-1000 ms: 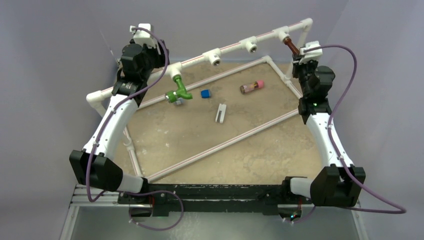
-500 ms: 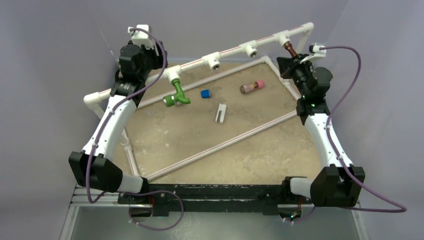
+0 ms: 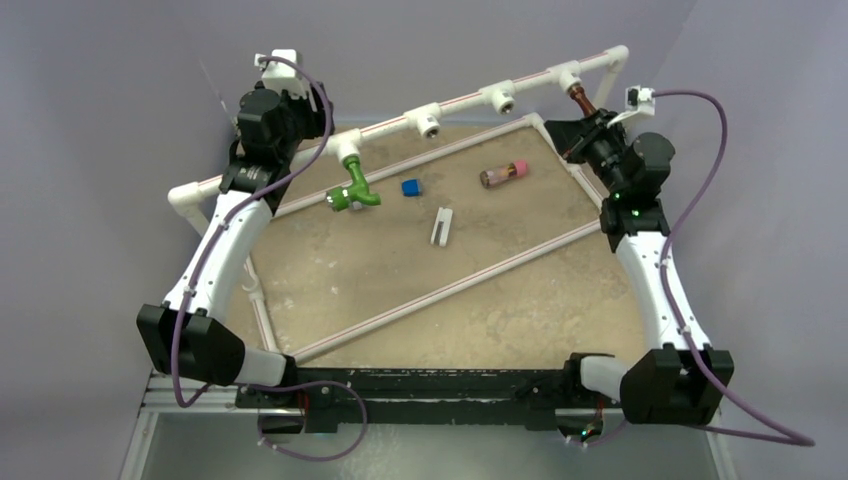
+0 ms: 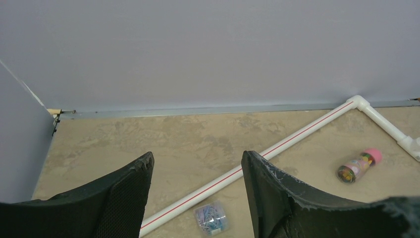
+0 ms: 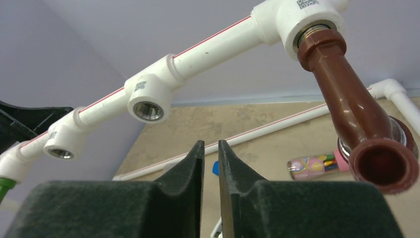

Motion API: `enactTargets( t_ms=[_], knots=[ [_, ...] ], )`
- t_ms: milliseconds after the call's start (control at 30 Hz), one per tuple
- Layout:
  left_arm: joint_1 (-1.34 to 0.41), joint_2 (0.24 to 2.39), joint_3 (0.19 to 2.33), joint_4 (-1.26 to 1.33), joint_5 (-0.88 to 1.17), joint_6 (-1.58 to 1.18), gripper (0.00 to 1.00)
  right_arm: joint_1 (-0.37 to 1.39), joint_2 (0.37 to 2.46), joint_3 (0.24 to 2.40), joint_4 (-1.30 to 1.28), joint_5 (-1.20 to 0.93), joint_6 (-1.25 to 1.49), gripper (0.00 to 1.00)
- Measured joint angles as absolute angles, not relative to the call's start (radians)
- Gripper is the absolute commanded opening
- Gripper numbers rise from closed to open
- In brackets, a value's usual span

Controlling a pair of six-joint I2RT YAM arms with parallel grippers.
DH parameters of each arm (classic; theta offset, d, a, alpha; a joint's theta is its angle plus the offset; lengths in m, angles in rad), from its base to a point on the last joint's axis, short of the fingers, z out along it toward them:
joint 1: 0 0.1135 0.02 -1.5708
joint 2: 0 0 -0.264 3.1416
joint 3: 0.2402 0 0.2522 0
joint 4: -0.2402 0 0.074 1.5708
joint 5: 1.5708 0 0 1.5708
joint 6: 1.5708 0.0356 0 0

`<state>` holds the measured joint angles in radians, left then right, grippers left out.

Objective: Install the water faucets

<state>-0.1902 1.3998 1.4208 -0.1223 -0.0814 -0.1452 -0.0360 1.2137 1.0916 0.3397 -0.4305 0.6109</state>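
Note:
The bright green water faucet point(image 3: 354, 188) hangs from a white tee point(image 3: 347, 148) on the raised pipe at the left. The reddish-brown faucet point(image 5: 354, 104) sits screwed into the tee point(image 5: 307, 20) at the pipe's right end, its round mouth facing the right wrist camera. My right gripper point(image 5: 211, 144) is shut with nothing between its fingers, just left of and below the brown faucet point(image 3: 582, 98) and not touching it. My left gripper point(image 4: 198, 161) is open and empty above the back left of the table, away from the green faucet.
Two tees point(image 5: 148, 96) point(image 5: 64, 141) between the faucets have bare threaded holes. On the sandy table lie a pink-capped cylinder point(image 3: 503, 173), a small blue box point(image 3: 410, 187), a white clip point(image 3: 441, 225) and a diagonal pipe point(image 3: 450, 288). A white pipe frame point(image 3: 262, 300) borders the table.
My right gripper has drawn back from the brown faucet, swung round to its lower left, and its jaws have closed. The left arm has stayed put.

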Motion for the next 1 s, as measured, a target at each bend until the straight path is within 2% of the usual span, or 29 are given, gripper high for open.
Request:
enactTargets(
  t_ms=[67,200,500,667,833,1000],
  knots=[
    [-0.19,1.4,1.421,-0.122,-0.081,-0.145,0.65,-0.039,1.188,1.096,0.304,-0.426,0.603,0.42],
    [-0.19,1.4,1.421,-0.122,-0.082,-0.145,0.68,-0.046,1.108,1.101,0.214,-0.393,0.574,0.58],
    [-0.19,1.425,1.488,-0.18,-0.078,-0.147,0.74,-0.047,1.011,1.14,0.039,-0.294,0.51,0.68],
    [-0.19,1.486,1.686,-0.235,-0.051,-0.163,0.78,-0.047,0.981,1.14,-0.005,-0.169,0.429,0.83],
    [-0.19,1.472,1.851,-0.241,0.007,-0.185,0.79,-0.047,0.96,1.14,0.025,-0.064,0.313,0.84],
    [-0.19,1.373,1.844,-0.257,0.142,-0.257,0.79,-0.047,0.962,1.09,0.149,-0.047,0.164,0.85]
  ],
)
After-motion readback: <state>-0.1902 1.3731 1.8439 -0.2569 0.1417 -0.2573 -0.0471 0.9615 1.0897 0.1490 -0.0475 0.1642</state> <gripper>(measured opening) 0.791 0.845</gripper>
